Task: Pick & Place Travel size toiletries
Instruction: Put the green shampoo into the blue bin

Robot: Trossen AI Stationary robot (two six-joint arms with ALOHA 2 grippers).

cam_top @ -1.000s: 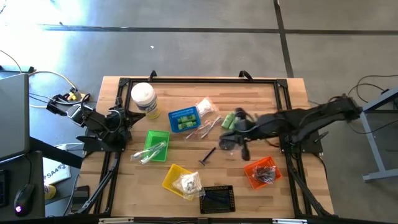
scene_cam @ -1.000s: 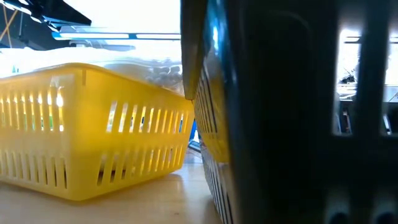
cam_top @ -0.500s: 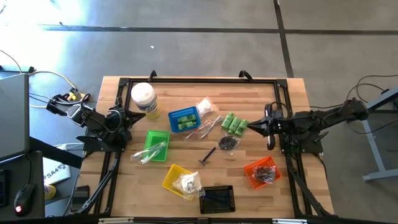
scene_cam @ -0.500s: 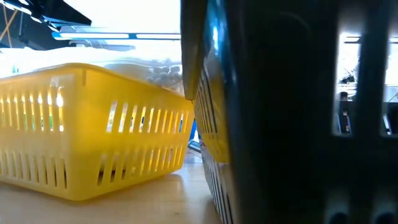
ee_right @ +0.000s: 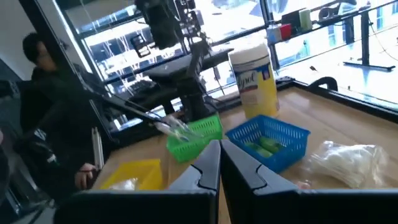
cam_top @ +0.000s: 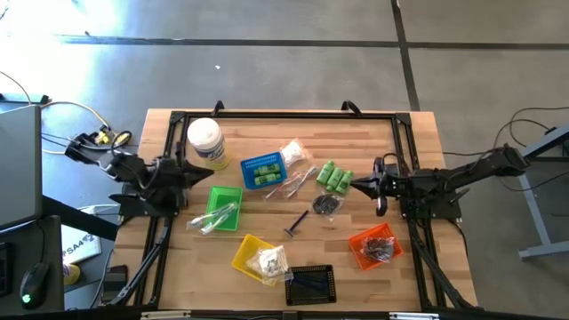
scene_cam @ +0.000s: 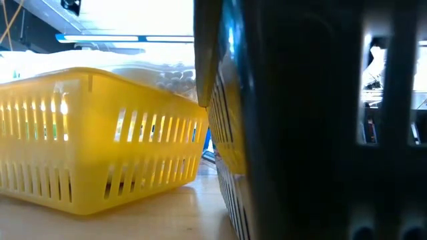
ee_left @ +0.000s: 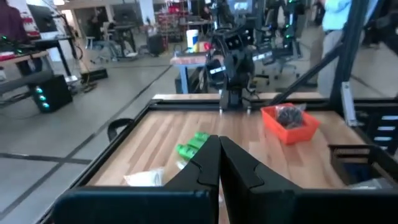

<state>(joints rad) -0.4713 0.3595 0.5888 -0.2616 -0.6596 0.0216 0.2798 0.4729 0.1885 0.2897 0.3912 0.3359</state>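
Three small green bottles (cam_top: 333,176) lie loose on the wood, right of centre. Near them are clear sachets with thin sticks (cam_top: 294,183), a white packet (cam_top: 292,152), a dark bundle (cam_top: 324,204) and a dark stick (cam_top: 294,224). My right gripper (cam_top: 354,184) is shut and empty, hovering level just right of the green bottles. My left gripper (cam_top: 197,172) is shut and empty at the table's left edge, between the jar and the green basket. The wrist views show both pairs of fingers (ee_left: 219,142) (ee_right: 219,145) closed to a point.
A white-lidded jar (cam_top: 204,140) stands far left. Baskets on the table: blue (cam_top: 263,171) with green bottles, green (cam_top: 220,208) with sachets, yellow (cam_top: 261,258) with white packets, orange (cam_top: 373,246) with dark pieces, black (cam_top: 309,284). In the low view the yellow (scene_cam: 100,153) and black (scene_cam: 300,120) baskets block the sight. A person (ee_right: 37,124) stands beyond the table's left side.
My right arm has drawn back from the table's middle, over the dark bundle, toward the right edge; its gripper now hovers beside the green bottles. The dark bundle and the bottles, partly hidden by the arm before, now lie uncovered on the wood.
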